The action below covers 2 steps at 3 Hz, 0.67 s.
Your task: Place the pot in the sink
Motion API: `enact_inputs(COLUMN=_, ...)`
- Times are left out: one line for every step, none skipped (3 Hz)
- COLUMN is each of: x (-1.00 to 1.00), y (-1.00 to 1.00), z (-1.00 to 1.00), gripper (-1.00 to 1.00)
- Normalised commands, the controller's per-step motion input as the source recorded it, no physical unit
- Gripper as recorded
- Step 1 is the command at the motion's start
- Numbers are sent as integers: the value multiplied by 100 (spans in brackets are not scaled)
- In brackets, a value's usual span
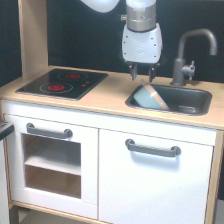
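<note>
The light blue-teal pot [149, 97] with a tan rim lies tilted inside the dark grey sink [197, 102], leaning against the basin's left wall. My gripper [142, 76] hangs straight above the pot, clear of it by a small gap. Its two dark fingers stand apart with nothing between them, so it is open.
A dark curved faucet [189, 55] rises behind the sink at the exterior view's right. The black stovetop [62, 83] with red rings sits on the wooden counter at the left. White cabinet doors with grey handles [152, 148] lie below.
</note>
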Motion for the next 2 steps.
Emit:
enact_inputs(x=-31, y=-30, z=90, gripper=100)
enact_inputs(x=37, y=-44, z=84, gripper=78)
